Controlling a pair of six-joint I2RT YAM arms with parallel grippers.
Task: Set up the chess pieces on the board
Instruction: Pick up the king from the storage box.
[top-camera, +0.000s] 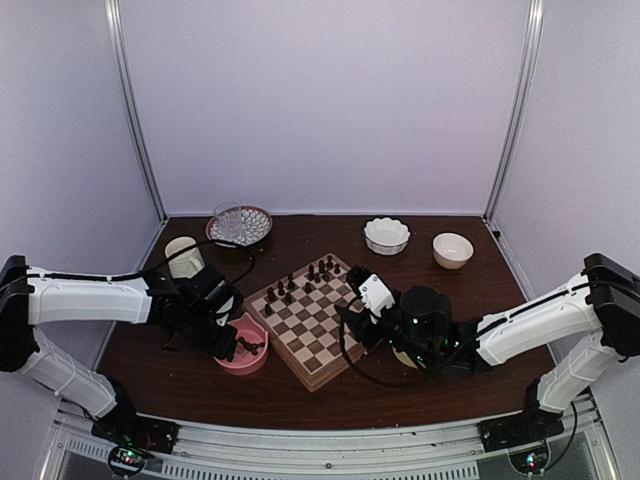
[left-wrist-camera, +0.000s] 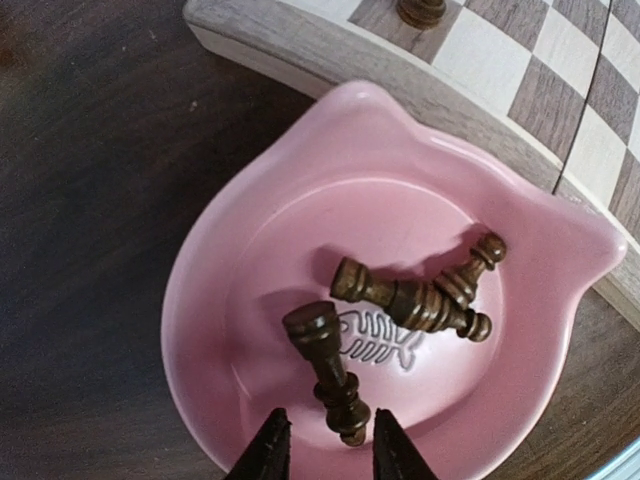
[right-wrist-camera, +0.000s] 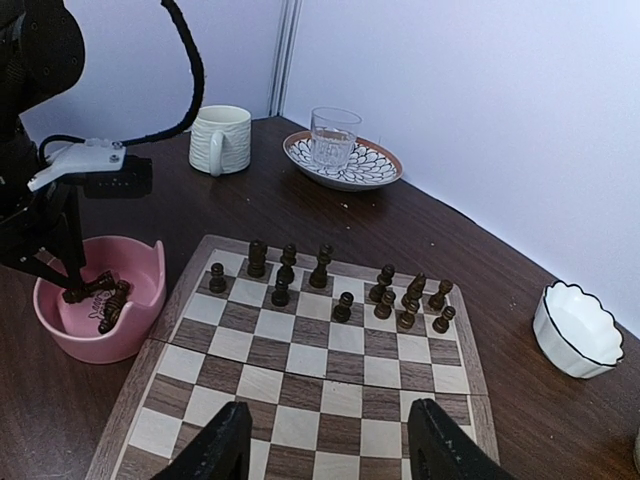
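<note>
The board (top-camera: 318, 342) lies mid-table with several dark chess pieces (right-wrist-camera: 342, 306) standing on its two far rows. A pink bowl (left-wrist-camera: 200, 260) touches the board's left edge and holds three dark pieces lying on their sides. My left gripper (left-wrist-camera: 330, 442) reaches into that bowl. Its tips stand narrowly open astride the thin end of one tilted piece (left-wrist-camera: 322, 352), with a sliver of gap on each side. My right gripper (right-wrist-camera: 330, 425) hovers open over the board's near rows with nothing between its fingers.
A white mug (top-camera: 183, 255) stands at the back left. Next to it, a glass (top-camera: 229, 219) stands on a patterned plate (top-camera: 258, 229). A scalloped white bowl (top-camera: 387, 236) and a plain white bowl (top-camera: 452, 250) sit at the back right.
</note>
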